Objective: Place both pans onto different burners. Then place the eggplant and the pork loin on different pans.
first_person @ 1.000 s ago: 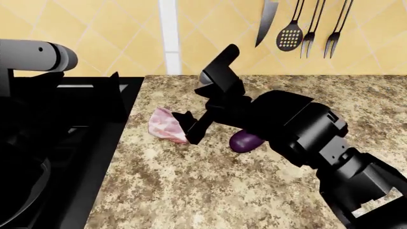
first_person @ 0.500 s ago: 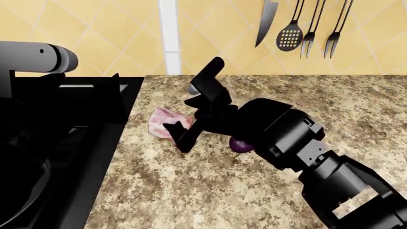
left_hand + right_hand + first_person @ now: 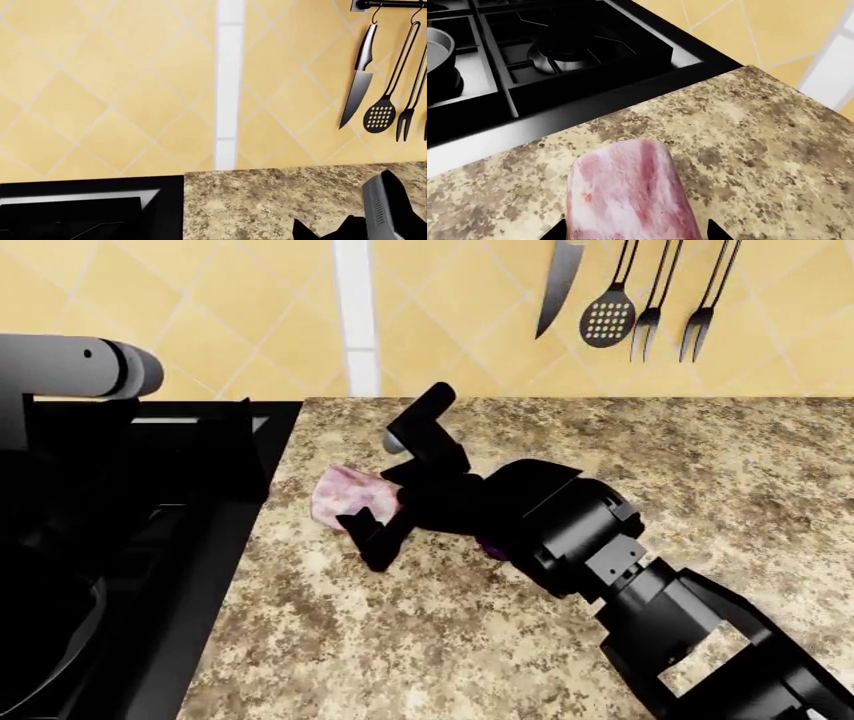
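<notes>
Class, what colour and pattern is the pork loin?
Pink, streaked with whitish fat; the pork loin shows best in the right wrist view.

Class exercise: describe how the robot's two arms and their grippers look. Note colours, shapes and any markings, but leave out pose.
The right arm is glossy black, built of blocky, angular housings, with a pale patch near the wrist. Its right gripper has two flat black fingers. The left arm shows a smooth grey cylinder with a small dark dot.

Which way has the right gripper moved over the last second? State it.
Yes. The right gripper has shifted toward the stove, sliding over the countertop and now straddling the pork loin, covering nearly all of the eggplant.
</notes>
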You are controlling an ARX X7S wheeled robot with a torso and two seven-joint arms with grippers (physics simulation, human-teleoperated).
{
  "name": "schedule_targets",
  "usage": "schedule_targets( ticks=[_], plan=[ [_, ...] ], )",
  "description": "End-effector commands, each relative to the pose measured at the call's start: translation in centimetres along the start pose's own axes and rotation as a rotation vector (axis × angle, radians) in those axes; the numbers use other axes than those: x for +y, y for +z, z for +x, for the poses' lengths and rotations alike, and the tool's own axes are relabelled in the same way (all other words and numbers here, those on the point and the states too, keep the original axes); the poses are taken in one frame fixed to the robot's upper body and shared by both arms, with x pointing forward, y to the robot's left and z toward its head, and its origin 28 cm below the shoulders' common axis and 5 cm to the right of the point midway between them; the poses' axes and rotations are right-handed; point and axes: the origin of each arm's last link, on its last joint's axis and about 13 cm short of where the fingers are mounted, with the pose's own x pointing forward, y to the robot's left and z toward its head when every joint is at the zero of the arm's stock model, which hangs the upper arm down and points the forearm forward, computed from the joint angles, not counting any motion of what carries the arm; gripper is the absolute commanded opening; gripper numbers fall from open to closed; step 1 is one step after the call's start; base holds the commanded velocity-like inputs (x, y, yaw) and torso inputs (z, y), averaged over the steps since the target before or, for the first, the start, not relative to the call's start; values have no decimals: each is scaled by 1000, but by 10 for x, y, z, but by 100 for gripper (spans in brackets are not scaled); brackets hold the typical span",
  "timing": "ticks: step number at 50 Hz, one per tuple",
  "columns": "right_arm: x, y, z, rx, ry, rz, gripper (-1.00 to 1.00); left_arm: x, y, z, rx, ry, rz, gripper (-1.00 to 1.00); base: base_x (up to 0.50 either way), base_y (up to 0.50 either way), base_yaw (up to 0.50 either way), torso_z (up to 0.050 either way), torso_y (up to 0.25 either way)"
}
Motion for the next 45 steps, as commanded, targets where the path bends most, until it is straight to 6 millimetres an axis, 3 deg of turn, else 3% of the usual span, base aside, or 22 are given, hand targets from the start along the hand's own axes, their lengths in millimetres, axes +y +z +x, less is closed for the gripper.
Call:
schedule_targets(
  ticks=[1, 15, 16, 34, 45],
  plan=[
    [3, -10, 8, 43, 11, 9, 100, 1, -2, 0, 2, -1, -6, 100, 0, 0, 0, 0, 0],
    [2, -19, 15, 93, 12, 41, 100, 2, -2, 0, 2, -3, -13, 100, 1, 1, 1, 0, 0],
    [2, -19, 15, 98, 9, 47, -100, 2, -2, 0, 3, -3, -13, 100, 0, 0, 0, 0, 0],
    [-2, -13, 7, 6, -141, -18, -100, 4, -6, 0, 7, 5, -29, 100, 1, 0, 1, 0, 0],
    [11, 26, -44, -91, -271, -12, -100, 3, -5, -1, 6, 8, -29, 100, 0, 0, 0, 0, 0]
  ],
)
